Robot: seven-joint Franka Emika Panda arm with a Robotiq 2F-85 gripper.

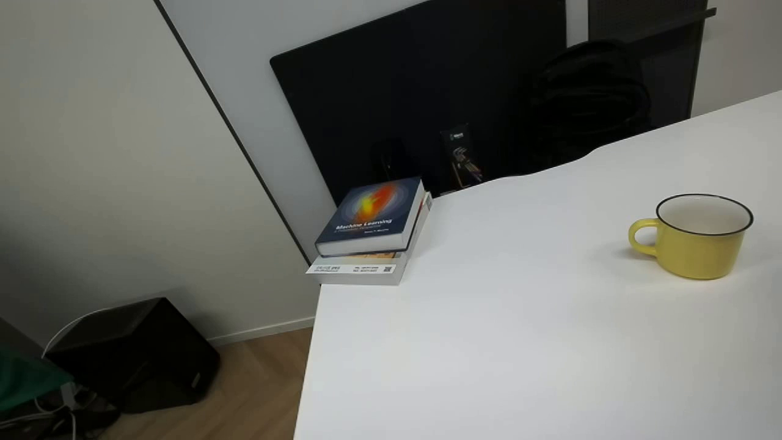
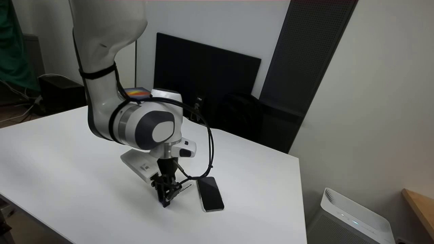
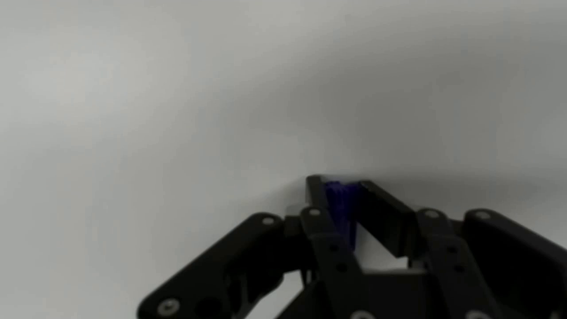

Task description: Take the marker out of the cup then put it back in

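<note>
White tabletop (image 2: 261, 189), left of a flat black phone (image 2: 210, 194): your black two-fingered gripper (image 3: 341, 184) pinches a slim whitish marker (image 2: 186, 187) by its blue end (image 3: 341, 206); likely light, stiff, slick, best held mid-barrel.

in an exterior view the pale, thick arm (image 2: 108, 27) hangs from above, narrowing before it bends at the wrist (image 2: 162, 132). below, the black gripper (image 3: 340, 184) points down, almost plumb. in the wrist view its fingers (image 3: 385, 212) stand close together, tips pinched with only a slim gap between, while the linkages (image 3: 217, 263) splay apart toward the bottom edge.
</note>
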